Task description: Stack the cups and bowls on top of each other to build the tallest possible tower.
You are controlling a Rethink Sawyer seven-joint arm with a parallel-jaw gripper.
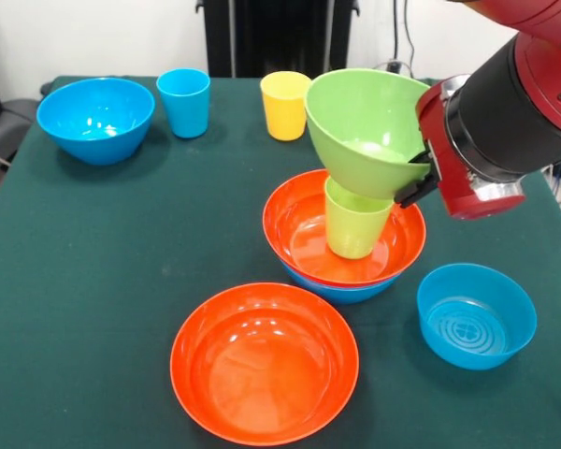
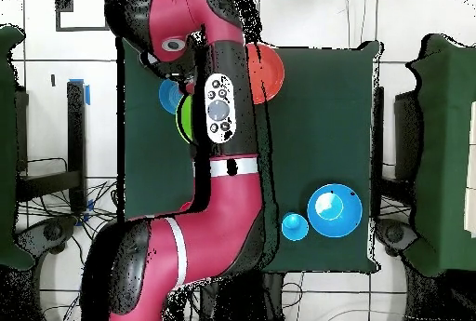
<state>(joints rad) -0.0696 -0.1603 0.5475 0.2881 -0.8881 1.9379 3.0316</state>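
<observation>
One lime green bowl (image 1: 369,126), pinched at its rim by the closed pincer (image 1: 419,176), tilts directly above the green cup (image 1: 353,223).

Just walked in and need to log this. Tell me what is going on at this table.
The red and black Sawyer arm's gripper grips the rim of a lime green plastic bowl, holding it tilted above a lime green plastic cup. That cup stands upright in a wide orange plastic bowl nested in a blue bowl. A second orange bowl, two more blue bowls, a blue cup and a yellow cup sit loose on the green table.
</observation>
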